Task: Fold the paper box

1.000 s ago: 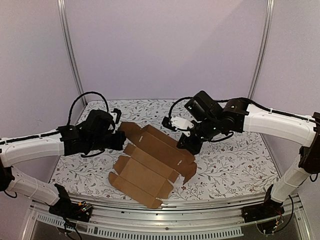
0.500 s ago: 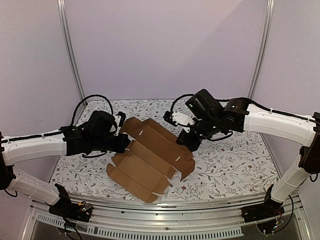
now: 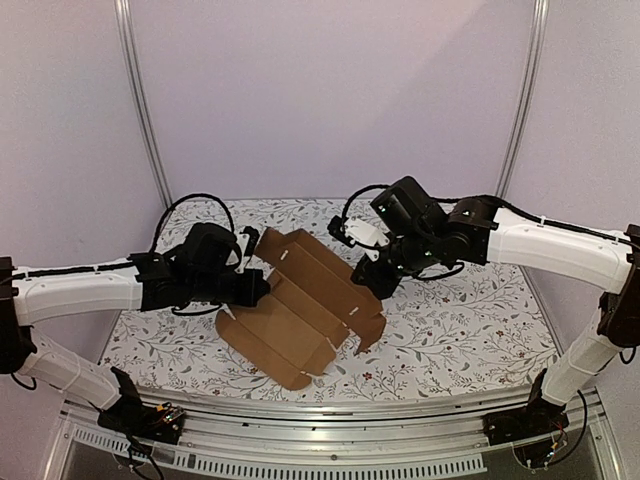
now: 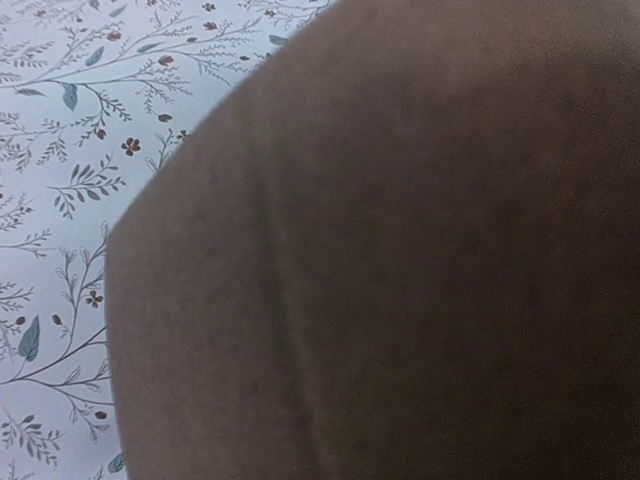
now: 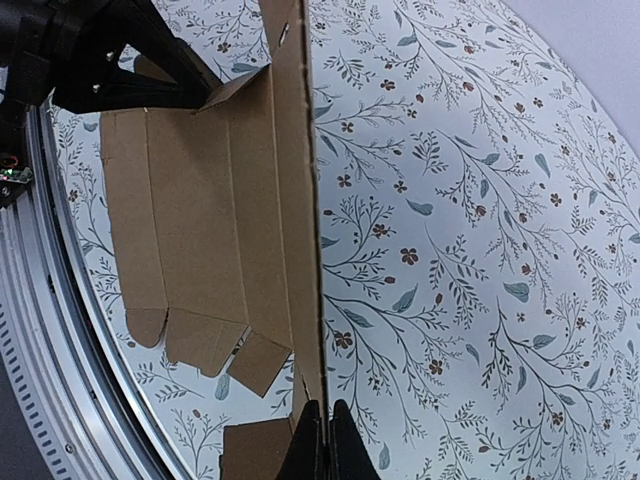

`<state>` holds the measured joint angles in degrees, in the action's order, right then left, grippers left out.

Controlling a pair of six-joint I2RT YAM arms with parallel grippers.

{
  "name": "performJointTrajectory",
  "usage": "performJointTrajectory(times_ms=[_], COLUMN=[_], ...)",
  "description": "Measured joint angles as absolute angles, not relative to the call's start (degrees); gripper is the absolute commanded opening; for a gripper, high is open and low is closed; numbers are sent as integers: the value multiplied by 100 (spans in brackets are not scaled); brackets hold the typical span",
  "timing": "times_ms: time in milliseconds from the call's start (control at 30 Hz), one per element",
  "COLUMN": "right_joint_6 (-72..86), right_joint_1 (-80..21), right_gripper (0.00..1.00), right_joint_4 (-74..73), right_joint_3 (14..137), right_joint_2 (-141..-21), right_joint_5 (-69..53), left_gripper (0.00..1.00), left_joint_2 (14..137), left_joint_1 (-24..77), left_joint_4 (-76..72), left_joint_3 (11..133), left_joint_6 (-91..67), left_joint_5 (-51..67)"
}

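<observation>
**Step in hand:** first crease of the side panels. The paper box (image 3: 300, 312) is still an open die-cut sheet. It lies mid-table on the flowered cloth (image 3: 460, 320), between the two arms, and is partly raised off it.

**Right gripper** (image 5: 319, 442): the fingers are seen pressed together on the edge of the far-right panel. In the wrist view that panel stands edge-on, roughly square to the rest of the sheet.

**Left gripper** (image 3: 254, 288): it is closed at the sheet's left edge. Its fingers are hidden, because brown card fills the left wrist view. A pinch on the left flap is judged likely but not confirmed.

**Next move (judgement):** the upright panel is to be carried further over its score line while the opposite side is held steady. Both pinches need to be kept, since the card is thin and could buckle away from the crease.

**Change from a second ago:**
- The left gripper is further in towards the centre.
- The sheet's near corner is drawn back from the front rail.
- The sheet looks narrower, with its right panel steeper.
- The right gripper is slightly further from the front rail.
</observation>
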<state>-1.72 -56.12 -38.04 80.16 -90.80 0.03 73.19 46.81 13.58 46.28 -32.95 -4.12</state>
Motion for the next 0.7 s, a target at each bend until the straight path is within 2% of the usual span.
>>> performJointTrajectory(times_ms=[433, 700], right_joint_6=[-89, -143], right_joint_1=[-5612, -5612], right_gripper=[0, 0], right_joint_4=[-3586, -3660], right_joint_3=[7920, 7911], right_joint_2=[-9080, -9091], right_joint_5=[-64, 574], left_gripper=[0, 0], left_joint_2=[7655, 7242], left_joint_1=[4681, 4681], left_joint_4=[1070, 1210], left_joint_3=[4624, 4598], left_joint_6=[-3496, -3498], left_joint_5=[-572, -532])
